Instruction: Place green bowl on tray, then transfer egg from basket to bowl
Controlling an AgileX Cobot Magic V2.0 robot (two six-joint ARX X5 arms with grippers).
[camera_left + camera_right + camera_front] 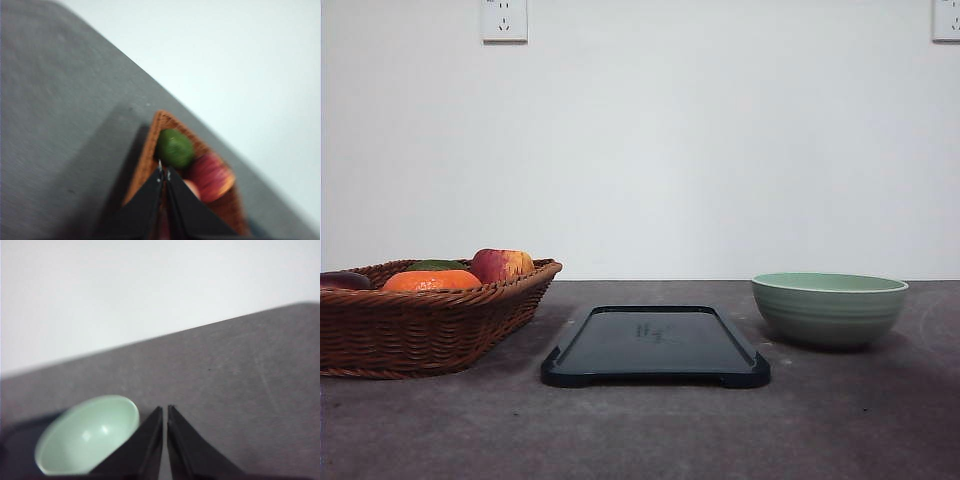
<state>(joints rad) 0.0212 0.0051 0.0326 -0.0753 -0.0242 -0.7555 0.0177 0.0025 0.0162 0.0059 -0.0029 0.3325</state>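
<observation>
The green bowl point(829, 308) stands upright on the table, to the right of the black tray point(655, 346) and apart from it. The brown wicker basket point(420, 320) sits at the left, holding an orange, a red apple and a green fruit. In the left wrist view my left gripper point(163, 172) is shut with nothing in it, short of the basket point(145, 165). A pale rounded shape point(192, 188) in the basket may be the egg. My right gripper point(165, 410) is shut and empty, well short of the bowl point(87, 440).
A red apple point(500, 264), an orange point(430, 281) and a dark fruit point(342, 281) rise above the basket rim. The grey table runs back to a white wall with two sockets. Open tabletop lies in front of the tray and bowl.
</observation>
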